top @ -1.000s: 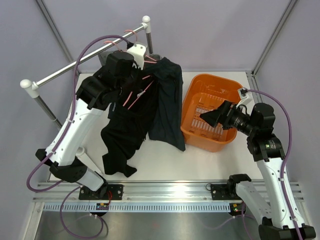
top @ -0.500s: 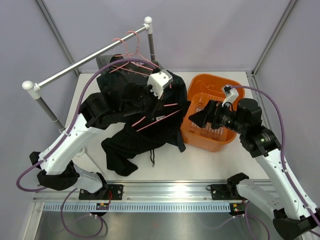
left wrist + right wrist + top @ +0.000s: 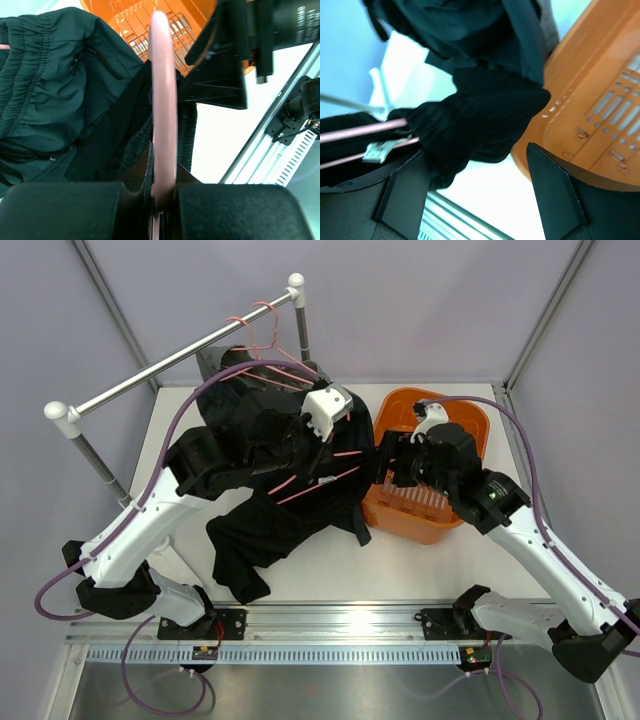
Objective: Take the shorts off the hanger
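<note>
The right gripper (image 3: 388,472) has moved left from the orange basket (image 3: 470,430) to the shorts (image 3: 280,520); its jaws stand wide around black cloth. The left gripper (image 3: 162,192) clamps the pink hanger (image 3: 163,100), and the shorts hang from it over the counter (image 3: 400,560).

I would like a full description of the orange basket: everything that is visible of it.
The orange basket is a rectangular tub with rounded corners, seemingly hard plastic, its walls and floor pierced by slots. It stands upright on the white table, right of the dark shorts, whose edge seems to rest against its left wall. The open right pincer hovers at that wall and hides part of the inside; the visible floor is bare.
</note>
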`<state>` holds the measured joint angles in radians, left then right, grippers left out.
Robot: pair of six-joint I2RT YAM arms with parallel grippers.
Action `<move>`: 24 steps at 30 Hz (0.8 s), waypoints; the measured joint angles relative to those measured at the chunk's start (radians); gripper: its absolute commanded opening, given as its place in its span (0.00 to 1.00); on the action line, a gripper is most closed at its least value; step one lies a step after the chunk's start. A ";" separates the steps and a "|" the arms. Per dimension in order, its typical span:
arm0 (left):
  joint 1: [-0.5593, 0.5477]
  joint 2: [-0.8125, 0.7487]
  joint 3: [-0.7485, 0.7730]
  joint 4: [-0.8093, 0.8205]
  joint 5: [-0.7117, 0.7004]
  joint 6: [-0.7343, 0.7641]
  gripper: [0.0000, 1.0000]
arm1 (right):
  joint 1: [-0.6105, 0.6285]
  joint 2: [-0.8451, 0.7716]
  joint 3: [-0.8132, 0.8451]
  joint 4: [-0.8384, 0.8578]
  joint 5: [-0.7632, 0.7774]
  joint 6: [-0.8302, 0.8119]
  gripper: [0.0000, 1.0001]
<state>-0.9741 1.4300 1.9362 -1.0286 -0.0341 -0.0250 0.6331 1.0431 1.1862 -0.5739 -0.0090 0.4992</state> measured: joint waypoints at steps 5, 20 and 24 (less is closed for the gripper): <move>0.000 0.002 0.000 0.002 0.000 0.002 0.00 | 0.048 0.055 0.037 -0.018 0.101 0.001 0.65; 0.000 -0.105 -0.074 0.032 -0.006 0.002 0.00 | 0.084 0.167 0.236 -0.151 0.327 -0.002 0.00; 0.000 -0.222 -0.113 0.035 0.001 0.007 0.00 | 0.086 0.239 0.362 -0.215 0.404 -0.003 0.00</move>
<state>-0.9737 1.2083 1.8229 -0.9932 -0.0330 -0.0177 0.7193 1.2819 1.5486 -0.7891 0.3954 0.4965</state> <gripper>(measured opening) 0.061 0.034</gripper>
